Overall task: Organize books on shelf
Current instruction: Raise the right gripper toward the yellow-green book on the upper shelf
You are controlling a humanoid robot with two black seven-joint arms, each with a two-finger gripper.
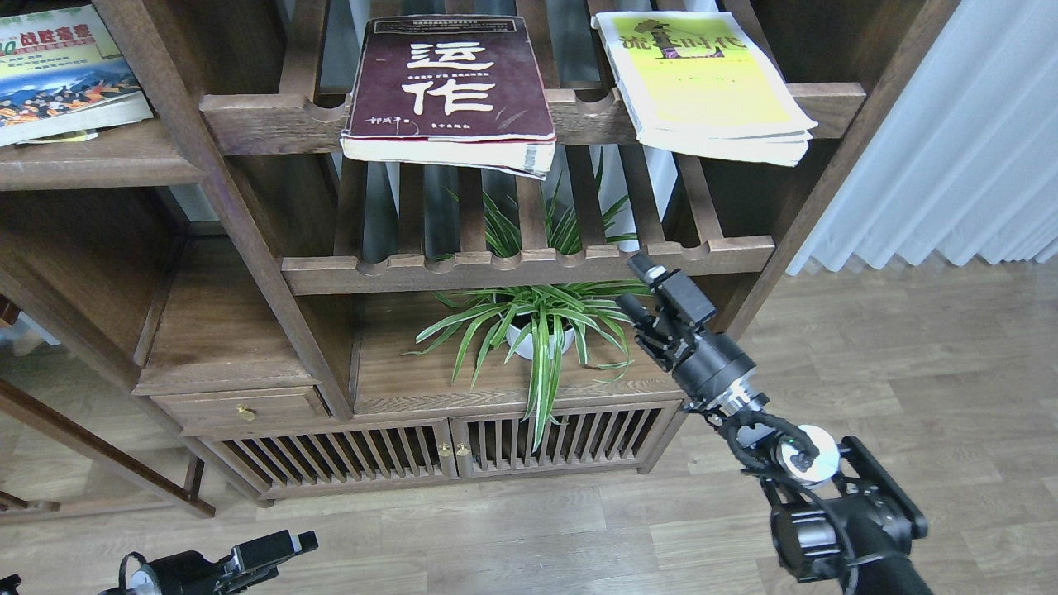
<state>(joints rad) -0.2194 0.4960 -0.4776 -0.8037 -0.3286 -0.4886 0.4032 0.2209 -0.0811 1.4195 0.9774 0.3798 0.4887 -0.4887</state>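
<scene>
Overhead, head view: the maroon book (pixel 450 83) and the yellow-green book (pixel 702 78) lie flat on the upper slatted rack (pixel 273 111), their near edges overhanging its scalloped rail, and both appear already in place. The "300" book (pixel 58 70) rests far left on the solid plank shelf (pixel 91 161). My right gripper (pixel 640 289) is raised near the lower rack (pixel 529 268), above the spider plant (pixel 537 326), fingers apart, holding and touching nothing. My left gripper (pixel 285 545) hangs low at near left; its opening I cannot tell.
</scene>
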